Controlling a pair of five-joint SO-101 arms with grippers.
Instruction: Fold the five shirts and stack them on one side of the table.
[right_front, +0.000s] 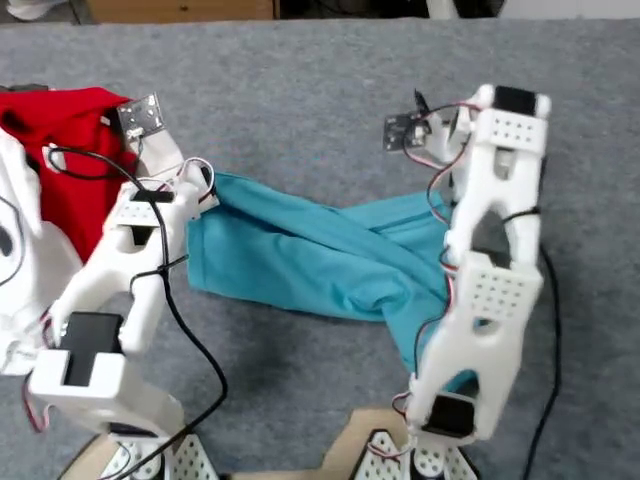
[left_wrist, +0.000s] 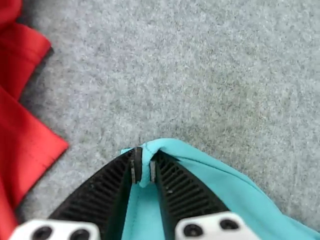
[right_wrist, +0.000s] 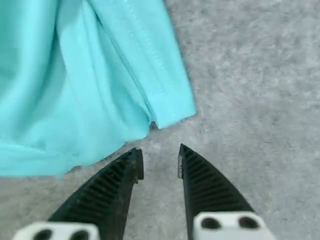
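— What's the left claw (left_wrist: 142, 170) doing?
— It's pinching a corner of the teal shirt (right_front: 320, 255), jaws clamped tight on the cloth. The right claw (right_wrist: 159, 162) is hanging with its jaws apart, holding nothing, just beside a hem (right_wrist: 175, 110) at the shirt's other end.
— And the shirt itself?
— It's lying rumpled across the middle of the table (right_front: 300, 80), between the two claws.
— How far along?
— Early, I'm guessing. Nothing is looking folded. The red shirt (right_front: 70, 150) is lying loose by the left edge, and the stacking is waiting to begin.
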